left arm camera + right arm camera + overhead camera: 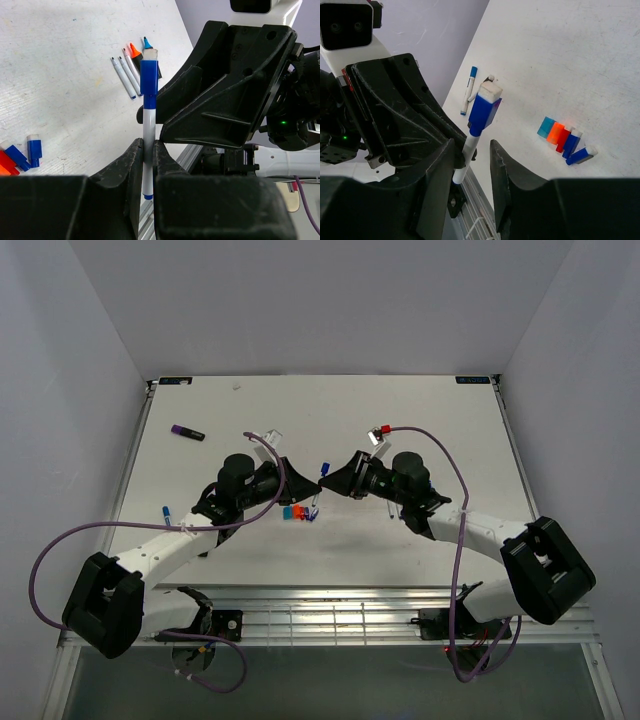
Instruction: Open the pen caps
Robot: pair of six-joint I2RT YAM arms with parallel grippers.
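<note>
My left gripper (pixel 148 150) is shut on the white barrel of a slim pen (pixel 148 122) and holds it above the table; its blue cap (pixel 149 75) is on. The cap also shows in the right wrist view (pixel 484 107). My right gripper (pixel 470 147) is open, its jaws on either side of the barrel just below the cap, one jaw close to it. Both grippers meet at mid-table (pixel 321 480). Loose caps lie in a row: teal (pixel 546 126), orange (pixel 555 132), red (pixel 562 139) and two blue (pixel 571 143).
Uncapped slim pens (pixel 125 76) and orange (pixel 134 50) and blue-tipped highlighters (pixel 147 42) lie behind the held pen. A purple-capped highlighter (pixel 187 433) lies at the far left, and a blue-capped pen (pixel 167 514) at the left. The metal rail (pixel 320 615) runs along the near edge.
</note>
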